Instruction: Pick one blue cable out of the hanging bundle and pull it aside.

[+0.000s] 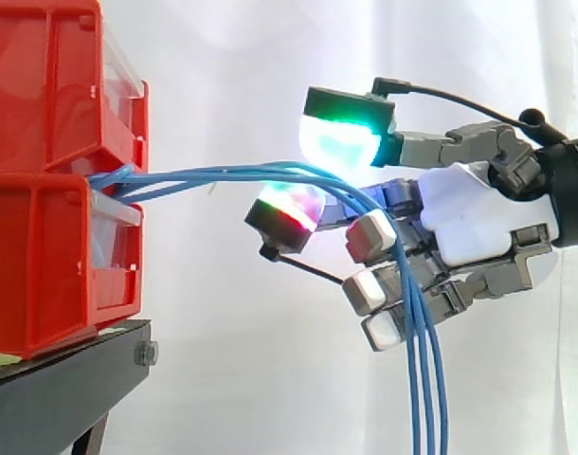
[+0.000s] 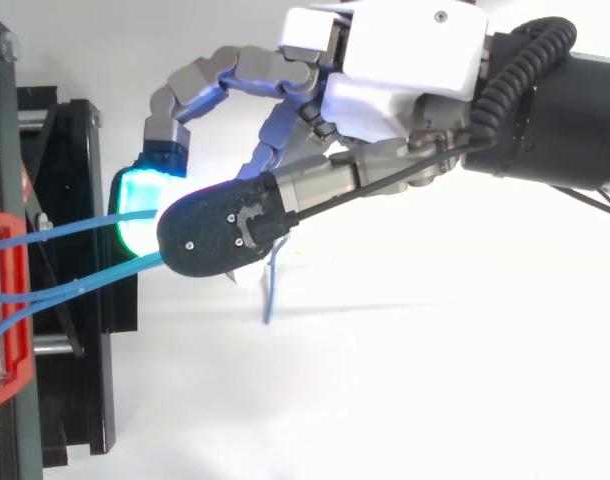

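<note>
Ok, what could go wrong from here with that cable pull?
Several blue cables run together between the fingers of the hand, so pulling may drag more than one aside. They run nearly straight from the red bins, so a hard pull could strain them there.

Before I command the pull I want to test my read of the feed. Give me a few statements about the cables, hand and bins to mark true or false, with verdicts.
1. The blue cables come out between the two stacked red bins. True.
2. The hand is clear of the cables. False: the cables run between its glowing pads, with the fingers curled around them.
3. Past the hand, the cables hang straight down. True.
4. The bins rest on a white table. False: they sit on a black stand.
</note>
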You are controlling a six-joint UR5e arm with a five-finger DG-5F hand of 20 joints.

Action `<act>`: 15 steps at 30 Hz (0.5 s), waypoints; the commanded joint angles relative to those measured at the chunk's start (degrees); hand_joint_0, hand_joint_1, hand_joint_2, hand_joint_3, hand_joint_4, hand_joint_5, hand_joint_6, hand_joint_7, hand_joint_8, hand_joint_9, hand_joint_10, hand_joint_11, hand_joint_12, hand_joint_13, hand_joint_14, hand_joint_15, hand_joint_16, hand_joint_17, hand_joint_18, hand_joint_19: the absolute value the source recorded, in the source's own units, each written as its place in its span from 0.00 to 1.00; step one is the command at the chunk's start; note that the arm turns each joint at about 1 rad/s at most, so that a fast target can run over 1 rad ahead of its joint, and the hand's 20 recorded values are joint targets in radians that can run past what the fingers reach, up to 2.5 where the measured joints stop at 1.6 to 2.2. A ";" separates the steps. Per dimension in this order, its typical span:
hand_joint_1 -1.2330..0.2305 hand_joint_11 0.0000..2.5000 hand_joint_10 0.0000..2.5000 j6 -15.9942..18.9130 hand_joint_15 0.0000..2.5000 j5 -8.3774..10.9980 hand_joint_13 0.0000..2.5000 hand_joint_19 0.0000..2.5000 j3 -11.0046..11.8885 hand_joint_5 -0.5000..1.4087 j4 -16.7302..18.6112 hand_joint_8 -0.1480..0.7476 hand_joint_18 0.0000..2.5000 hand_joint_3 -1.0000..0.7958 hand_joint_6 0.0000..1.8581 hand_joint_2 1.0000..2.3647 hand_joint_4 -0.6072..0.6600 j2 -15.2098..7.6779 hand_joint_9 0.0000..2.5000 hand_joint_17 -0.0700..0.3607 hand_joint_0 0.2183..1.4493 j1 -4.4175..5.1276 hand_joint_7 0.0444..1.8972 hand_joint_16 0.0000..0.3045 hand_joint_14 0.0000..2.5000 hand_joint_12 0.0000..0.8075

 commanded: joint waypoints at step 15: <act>0.37 0.29 0.01 0.00 0.23 0.00 0.35 0.19 -0.02 0.23 -0.01 0.46 0.30 0.47 0.48 0.01 0.39 0.01 0.49 0.44 0.29 0.00 0.46 0.18 0.01 0.45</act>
